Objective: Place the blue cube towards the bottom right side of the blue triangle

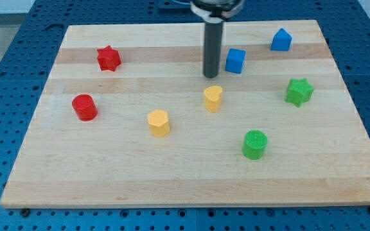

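The blue cube (235,61) sits on the wooden board near the view's top, right of centre. The blue triangle (281,40) stands further to the view's upper right, close to the board's top edge. My tip (211,76) rests on the board just left of the blue cube and slightly below it, with a small gap between them. The rod rises straight up out of the view's top.
A yellow heart-shaped block (213,98) lies just below my tip. A yellow hexagon (158,122), a red star (108,58), a red cylinder (84,107), a green star (299,91) and a green cylinder (254,144) are spread over the board (76,179).
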Available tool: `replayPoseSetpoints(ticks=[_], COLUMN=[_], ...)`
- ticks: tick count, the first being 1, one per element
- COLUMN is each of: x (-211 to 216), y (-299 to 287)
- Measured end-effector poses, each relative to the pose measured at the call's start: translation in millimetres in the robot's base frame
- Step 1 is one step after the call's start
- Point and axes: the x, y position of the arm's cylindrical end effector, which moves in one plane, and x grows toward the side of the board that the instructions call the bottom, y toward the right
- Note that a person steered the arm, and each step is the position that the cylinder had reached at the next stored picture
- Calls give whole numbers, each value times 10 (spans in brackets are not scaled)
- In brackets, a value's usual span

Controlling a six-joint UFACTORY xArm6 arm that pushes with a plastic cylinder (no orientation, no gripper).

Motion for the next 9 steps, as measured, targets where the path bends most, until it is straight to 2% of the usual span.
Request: replayPoseSetpoints(ticks=[1,3,6,9], x=[-144,-210,-321,-464], y=[44,1021,1193,1629])
